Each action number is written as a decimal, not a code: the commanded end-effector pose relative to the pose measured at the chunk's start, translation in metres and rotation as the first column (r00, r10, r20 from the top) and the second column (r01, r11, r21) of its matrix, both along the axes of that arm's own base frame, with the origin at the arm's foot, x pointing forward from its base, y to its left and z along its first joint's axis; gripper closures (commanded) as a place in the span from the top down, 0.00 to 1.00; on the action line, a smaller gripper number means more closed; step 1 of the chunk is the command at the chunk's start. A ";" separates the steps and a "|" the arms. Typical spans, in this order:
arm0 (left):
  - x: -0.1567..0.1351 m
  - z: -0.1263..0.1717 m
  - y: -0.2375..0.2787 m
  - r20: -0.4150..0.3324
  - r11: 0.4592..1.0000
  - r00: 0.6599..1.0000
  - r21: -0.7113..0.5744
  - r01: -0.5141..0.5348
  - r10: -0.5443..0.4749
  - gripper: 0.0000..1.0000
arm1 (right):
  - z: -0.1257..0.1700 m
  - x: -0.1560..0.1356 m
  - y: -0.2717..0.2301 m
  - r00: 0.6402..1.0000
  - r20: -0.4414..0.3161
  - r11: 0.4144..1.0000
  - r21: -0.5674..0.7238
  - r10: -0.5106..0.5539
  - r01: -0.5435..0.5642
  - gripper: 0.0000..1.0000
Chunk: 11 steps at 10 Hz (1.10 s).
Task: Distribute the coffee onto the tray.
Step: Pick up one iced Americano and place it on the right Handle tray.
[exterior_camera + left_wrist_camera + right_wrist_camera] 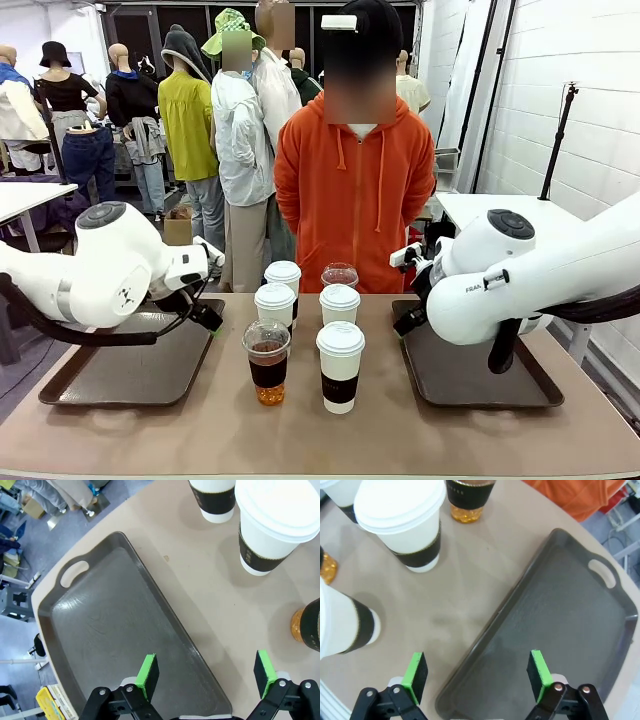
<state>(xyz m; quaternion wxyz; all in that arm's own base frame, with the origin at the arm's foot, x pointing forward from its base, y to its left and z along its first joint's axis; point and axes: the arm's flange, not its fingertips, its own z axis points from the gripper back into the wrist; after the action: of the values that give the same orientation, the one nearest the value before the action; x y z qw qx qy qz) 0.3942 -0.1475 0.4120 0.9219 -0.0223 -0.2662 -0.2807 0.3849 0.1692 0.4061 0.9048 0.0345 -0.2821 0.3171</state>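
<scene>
Standing in the middle of the worktop, between its left and right edges, six coffees form two columns of three running from the near edge toward the far edge. Four are white paper cups with white lids and dark sleeves, and two are clear dome-lidded cups of brown liquid. One clear cup is nearest the near edge in the left column; the other is farthest back in the right column. All six rest on the bare worktop between two dark trays. The left tray lies toward the left edge and the right tray toward the right edge. The left end effector hangs above the inner rim of the left tray with its jaws spread wide and nothing between them. In the left wrist view one green pad sits over the tray and the other over bare worktop, with two white cups and the base of a clear cup just beyond. The right end effector hangs likewise above the inner rim of the right tray, jaws wide apart and empty. A person in an orange hoodie stands at the far edge.
</scene>
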 end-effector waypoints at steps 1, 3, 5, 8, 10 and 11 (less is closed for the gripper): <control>-0.009 0.043 0.002 0.014 0.999 1.000 0.039 -0.026 0.025 1.00 | 0.032 -0.006 -0.013 0.998 -0.018 0.998 0.039 0.052 -0.052 1.00; -0.020 0.083 0.004 0.016 0.999 1.000 0.044 -0.025 0.024 1.00 | 0.066 -0.012 -0.014 0.996 -0.010 0.995 0.032 0.090 -0.090 1.00; -0.030 0.112 0.006 0.011 0.999 1.000 0.034 -0.015 0.015 1.00 | 0.100 -0.021 -0.015 0.992 0.008 0.992 0.011 0.125 -0.125 1.00; -0.039 0.124 0.010 0.039 1.000 0.999 -0.012 -0.002 0.002 1.00 | 0.134 -0.028 -0.014 0.988 0.036 0.988 0.023 0.150 -0.151 1.00; -0.040 0.119 0.012 0.030 0.999 1.000 -0.035 -0.001 0.002 1.00 | 0.130 -0.025 -0.013 0.988 0.030 0.988 0.033 0.153 -0.154 1.00; -0.041 0.120 0.012 0.030 0.999 1.000 -0.043 0.003 -0.002 1.00 | 0.132 -0.025 -0.014 0.987 0.034 0.987 0.037 0.156 -0.157 1.00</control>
<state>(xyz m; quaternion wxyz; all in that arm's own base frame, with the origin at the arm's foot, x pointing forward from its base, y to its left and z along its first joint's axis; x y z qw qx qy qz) 0.3555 -0.1370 0.5352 0.9193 -0.0217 -0.2788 -0.2770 0.3558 0.1577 0.5442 0.8766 0.0617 -0.2983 0.3724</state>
